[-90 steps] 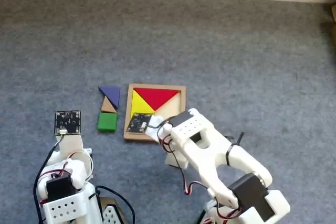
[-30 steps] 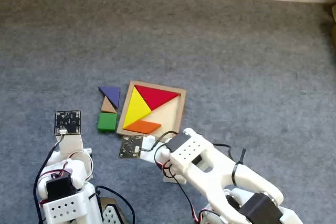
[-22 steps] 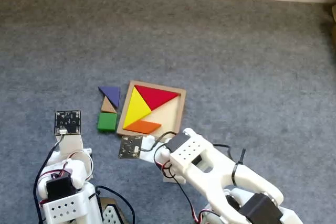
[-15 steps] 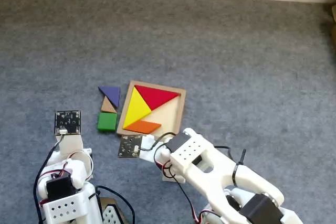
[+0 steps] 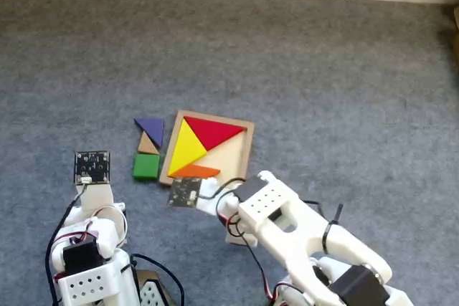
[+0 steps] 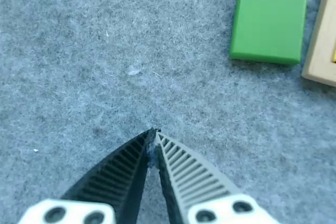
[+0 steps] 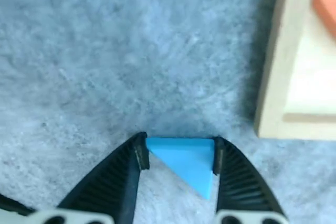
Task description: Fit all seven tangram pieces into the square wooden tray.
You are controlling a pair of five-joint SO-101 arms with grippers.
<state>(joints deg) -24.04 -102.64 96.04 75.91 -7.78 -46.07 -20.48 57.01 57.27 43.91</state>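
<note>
The square wooden tray (image 5: 247,150) lies tilted on the grey carpet and holds a red triangle (image 5: 214,132), a yellow triangle (image 5: 184,147) and an orange piece (image 5: 193,171). Just left of it lie a dark blue piece (image 5: 150,130), a tan triangle (image 5: 148,144) and a green square (image 5: 146,166). My right gripper (image 7: 177,142) is shut on a light blue triangle (image 7: 188,162), low over the carpet beside a tray corner (image 7: 278,93). My left gripper (image 6: 154,137) is shut on nothing, over bare carpet a short way from the green square (image 6: 269,27).
The right arm (image 5: 287,223) stretches from the lower right to the tray's near edge. The left arm (image 5: 90,241) sits at the lower left. Open carpet spreads behind and to the right of the tray. A pale wall strip runs along the far edge.
Since 3 s ago the right arm pulled back off the tray, which now sits tilted with the orange piece showing. In the last half second it edged back toward the tray. Left arm still.
</note>
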